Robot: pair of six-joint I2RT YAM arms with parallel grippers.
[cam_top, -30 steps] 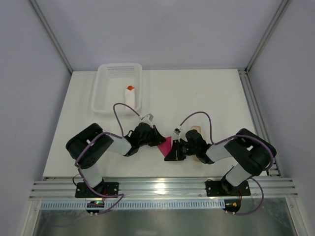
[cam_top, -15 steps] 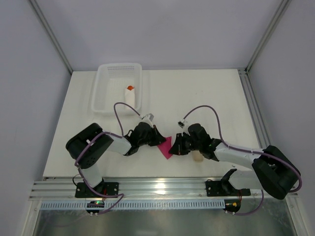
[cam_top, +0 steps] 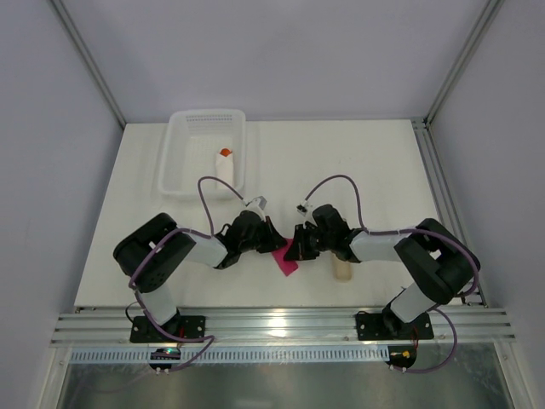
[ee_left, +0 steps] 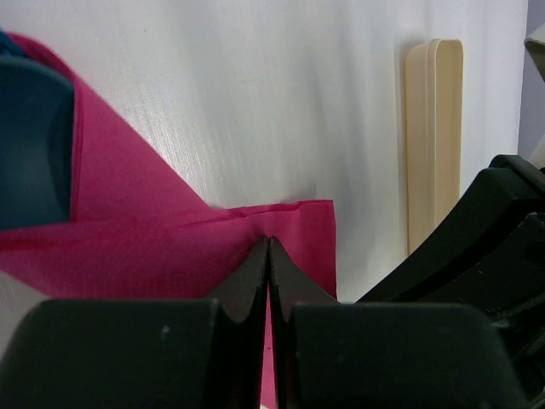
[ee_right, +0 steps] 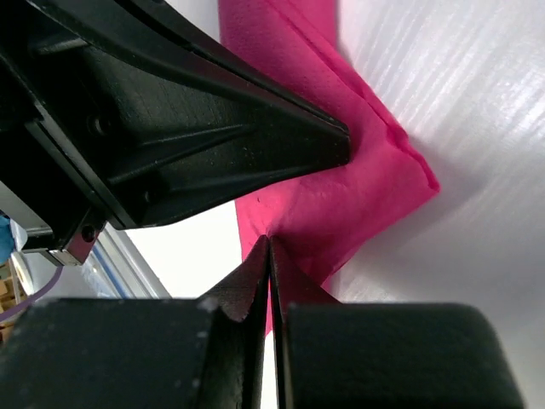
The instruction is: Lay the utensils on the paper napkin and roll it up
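The magenta paper napkin (cam_top: 288,258) lies folded on the table between my two grippers. My left gripper (cam_top: 272,241) is shut, and its tips pinch a fold of the napkin (ee_left: 170,256). My right gripper (cam_top: 298,248) is also shut, its tips pinching the napkin (ee_right: 358,179) from the other side. The two grippers nearly touch. A dark blue utensil part (ee_left: 32,141) shows at the napkin's edge in the left wrist view; I cannot tell whether it is the fork or the spoon. The yellow-orange knife is hidden.
A long beige strip (cam_top: 341,267) lies just right of the napkin, also in the left wrist view (ee_left: 434,128). A white basket (cam_top: 180,162) at the back left holds a white roll with an orange tip (cam_top: 224,167). The table's near edge runs just below the napkin.
My right gripper has moved toward the back of the table, closer to the left gripper, and its arm has swung about. The beige strip is still partly covered. The left arm has stayed put.
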